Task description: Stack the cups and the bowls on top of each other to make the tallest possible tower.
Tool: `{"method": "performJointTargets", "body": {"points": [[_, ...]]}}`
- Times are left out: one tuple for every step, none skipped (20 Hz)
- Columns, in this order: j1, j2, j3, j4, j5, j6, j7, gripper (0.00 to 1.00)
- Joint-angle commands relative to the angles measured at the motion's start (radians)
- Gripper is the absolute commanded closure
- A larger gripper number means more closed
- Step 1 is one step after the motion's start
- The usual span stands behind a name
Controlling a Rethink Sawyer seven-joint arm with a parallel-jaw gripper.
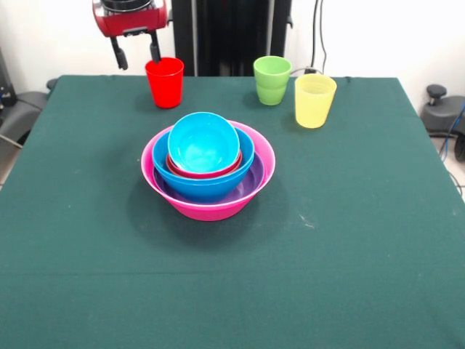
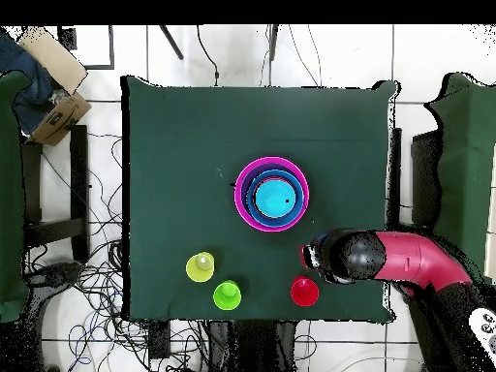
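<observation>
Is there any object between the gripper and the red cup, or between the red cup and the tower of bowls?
Nothing visible blocks either path. The open gripper hangs just beside the red cup, with no object between them. Only bare tablecloth lies between that cup and the tower; the green cup and yellow cup stand off to the side.

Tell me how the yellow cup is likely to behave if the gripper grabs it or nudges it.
The yellow cup looks like thin translucent plastic, so probably light and slightly flexible. Its glossy, tapered wall may slip upward out of a squeeze. Standing tall on a narrower base, it would likely tip rather than slide on the green tablecloth.
</observation>
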State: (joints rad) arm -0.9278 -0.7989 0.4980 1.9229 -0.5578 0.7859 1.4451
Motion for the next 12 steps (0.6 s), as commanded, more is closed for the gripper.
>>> {"method": "performJointTargets", "body": {"points": [[0.023,0.085,-0.017,0.089,-0.137,-0.144,-0.018,0.0],[0.023,0.089,-0.021,0.095,-0.145,-0.158,-0.012,0.0],[0.024,0.092,-0.024,0.098,-0.151,-0.167,-0.007,0.0],[0.024,0.096,-0.027,0.101,-0.156,-0.177,-0.002,0.0],[0.025,0.101,-0.031,0.105,-0.164,-0.189,0.004,0.0],[0.029,0.105,-0.036,0.109,-0.173,-0.204,0.015,0.0],[0.033,0.11,-0.042,0.112,-0.181,-0.217,0.025,0.0],[0.038,0.115,-0.048,0.115,-0.188,-0.227,0.035,0.0],[0.044,0.12,-0.055,0.117,-0.195,-0.24,0.047,0.0],[0.052,0.124,-0.063,0.119,-0.2,-0.251,0.061,0.0],[0.059,0.129,-0.071,0.121,-0.204,-0.257,0.071,0.0],[0.066,0.13,-0.077,0.125,-0.203,-0.26,0.078,0.0]]}}
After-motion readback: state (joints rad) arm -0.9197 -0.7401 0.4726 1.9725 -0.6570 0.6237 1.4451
